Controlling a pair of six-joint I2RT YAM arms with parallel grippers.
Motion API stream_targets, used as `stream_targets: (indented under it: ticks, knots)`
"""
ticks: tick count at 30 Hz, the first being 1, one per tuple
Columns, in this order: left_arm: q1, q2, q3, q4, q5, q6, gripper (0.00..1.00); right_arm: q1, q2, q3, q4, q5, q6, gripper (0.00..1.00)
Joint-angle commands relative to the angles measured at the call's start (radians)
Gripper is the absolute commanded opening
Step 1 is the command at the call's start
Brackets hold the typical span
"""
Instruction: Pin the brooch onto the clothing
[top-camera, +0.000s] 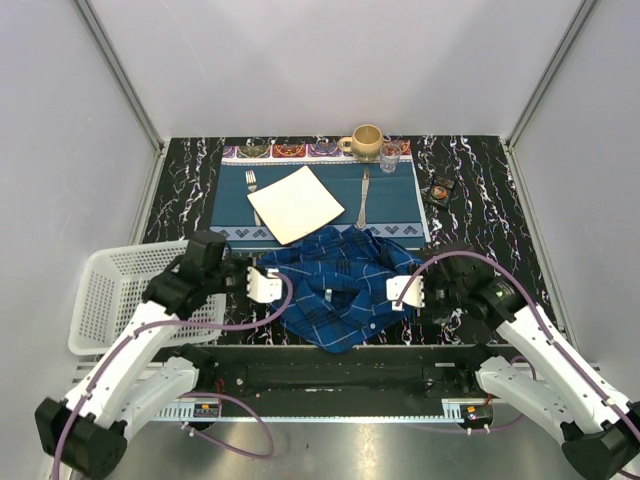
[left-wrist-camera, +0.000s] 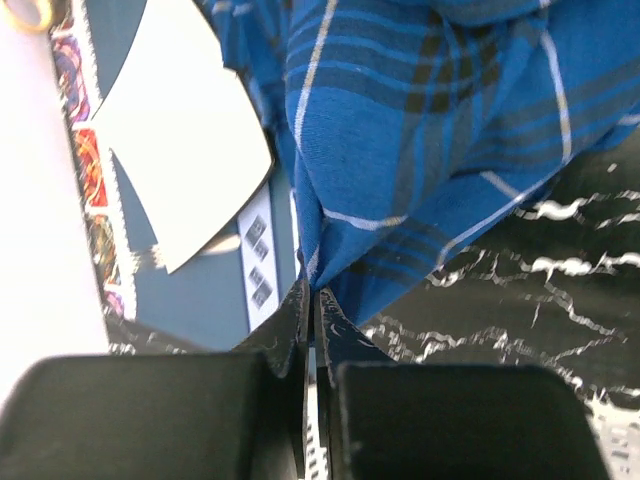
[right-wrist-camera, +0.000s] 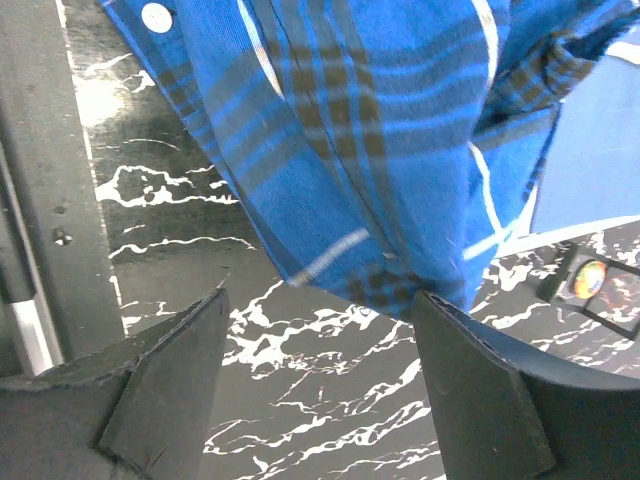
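A crumpled plaid shirt (top-camera: 340, 285) is seen at the near edge of the marbled table (top-camera: 480, 200), flanked by 2 arms. A fold at its left hem is pinched between the closed jaws of the left gripper (left-wrist-camera: 312, 300). The right gripper (right-wrist-camera: 320, 300) is held wide and empty just short of the opposite hem. The brooch (top-camera: 441, 187) is seen lying beyond the placemat's (top-camera: 230, 190) right end, well apart from the cloth. The fabric is judged soft and limp, best taken by its hems; the brooch is judged light and small, best taken by its rim. The pinch is shown only by the left wrist view. The brooch's orange face is made plain only by the right wrist view.
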Motion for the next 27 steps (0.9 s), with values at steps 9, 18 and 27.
stream_targets:
  ticks: [9, 18, 27]
  knots:
    - [0.181, 0.043, 0.070, -0.097, 0.036, 0.022, 0.00, -0.054, -0.050, -0.035, 0.295, -0.006, -0.127, 0.80]
    - [0.266, 0.128, 0.110, -0.107, 0.088, 0.065, 0.00, -0.200, 0.025, 0.118, 0.171, -0.206, -0.167, 0.77]
    - [0.270, 0.180, 0.131, -0.100, 0.108, 0.043, 0.00, -0.198, 0.104, 0.150, -0.102, -0.388, -0.423, 0.76]
